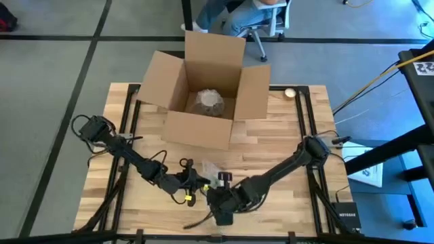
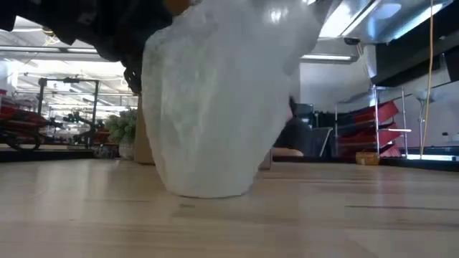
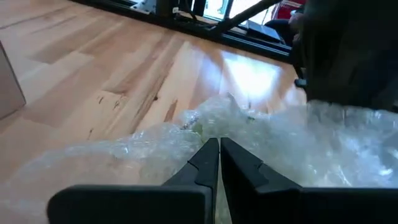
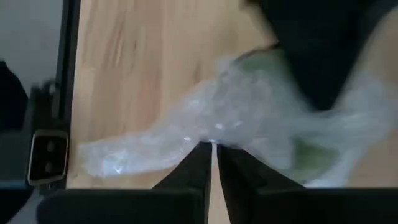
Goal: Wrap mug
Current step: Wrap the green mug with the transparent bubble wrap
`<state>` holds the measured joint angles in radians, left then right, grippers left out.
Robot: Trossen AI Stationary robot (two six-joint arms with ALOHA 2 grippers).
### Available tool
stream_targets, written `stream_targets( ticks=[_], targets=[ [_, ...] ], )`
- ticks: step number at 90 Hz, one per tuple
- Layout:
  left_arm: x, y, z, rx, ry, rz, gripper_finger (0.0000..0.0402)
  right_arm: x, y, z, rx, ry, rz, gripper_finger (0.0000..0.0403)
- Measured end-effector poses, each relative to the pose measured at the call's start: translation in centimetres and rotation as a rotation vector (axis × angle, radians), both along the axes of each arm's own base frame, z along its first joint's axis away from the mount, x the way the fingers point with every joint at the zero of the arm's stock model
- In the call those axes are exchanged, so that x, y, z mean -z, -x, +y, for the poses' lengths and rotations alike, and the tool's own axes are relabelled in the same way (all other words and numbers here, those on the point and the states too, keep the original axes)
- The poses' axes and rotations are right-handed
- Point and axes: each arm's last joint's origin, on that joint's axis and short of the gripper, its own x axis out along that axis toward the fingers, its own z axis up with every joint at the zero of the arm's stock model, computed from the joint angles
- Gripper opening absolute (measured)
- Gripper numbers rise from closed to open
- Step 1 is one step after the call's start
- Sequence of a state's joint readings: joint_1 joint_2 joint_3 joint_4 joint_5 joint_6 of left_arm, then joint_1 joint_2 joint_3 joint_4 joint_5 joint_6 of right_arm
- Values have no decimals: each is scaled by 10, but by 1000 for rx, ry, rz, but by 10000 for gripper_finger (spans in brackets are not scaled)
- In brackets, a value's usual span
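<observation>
The mug shows only as green patches (image 4: 268, 67) through the clear bubble wrap (image 4: 205, 118) bundled around it. In the low view the bundle (image 2: 215, 100) stands with its base on the wooden table, close to the near edge. My left gripper (image 1: 195, 181) (image 3: 219, 149) reaches in from the table's left and is shut on the wrap. My right gripper (image 1: 220, 211) (image 4: 213, 149) comes from the right and is shut on the wrap too. A twisted tail of wrap (image 4: 118, 155) trails off toward the near edge. My left gripper pinches a bunched ridge of the bubble wrap (image 3: 205, 127) between its two fingertips; the layers are several and crumpled. The wrap spreads out slack on both sides of the fingers. My right gripper pinches the wrap where the bundle narrows into the tail (image 4: 208, 135), between its fingertips. The tail lies slack on the table beyond them.
An open brown cardboard box (image 1: 203, 95) stands at the table's far middle with another wrapped bundle (image 1: 208, 102) inside. A small round thing (image 1: 290, 93) lies at the far right. Bare wood lies between the box and the arms. A person sits beyond the far edge.
</observation>
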<state>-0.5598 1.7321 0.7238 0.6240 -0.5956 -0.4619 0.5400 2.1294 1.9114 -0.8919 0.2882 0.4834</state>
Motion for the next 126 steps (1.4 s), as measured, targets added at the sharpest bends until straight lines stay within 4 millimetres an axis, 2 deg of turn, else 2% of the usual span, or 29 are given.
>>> stream_targets(
  ticks=[15, 28, 41, 64, 79, 95, 102, 121, 126],
  targets=[
    [2, 0, 0, 14, -9, 8, 0, 0, -10, -20, 43, 33, -17, 14],
    [3, 1, 0, 14, -15, 16, 0, 14, -17, -32, 63, 22, -6, 14],
    [2, 1, -1, 18, -12, 12, 0, 21, -14, -31, 54, 12, 19, 14],
    [-8, -4, -5, 29, -24, -16, 0, 30, 0, -9, -27, -25, 105, 14],
    [-15, -12, -9, 27, -56, 15, 0, 34, 1, -13, 9, -24, 113, 14],
    [-18, -12, -14, 47, -87, 40, 0, 39, -8, -23, 27, -39, 122, 14],
    [-26, -11, -17, 57, -92, 43, 0, 42, -9, -24, 26, -36, 129, 14],
    [-65, -2, -28, 100, -56, -6, 0, 43, -11, -23, 5, -36, 112, 14],
    [-68, -1, -30, 123, -47, -11, 0, 43, -12, -22, -3, -37, 101, 14]
  ],
)
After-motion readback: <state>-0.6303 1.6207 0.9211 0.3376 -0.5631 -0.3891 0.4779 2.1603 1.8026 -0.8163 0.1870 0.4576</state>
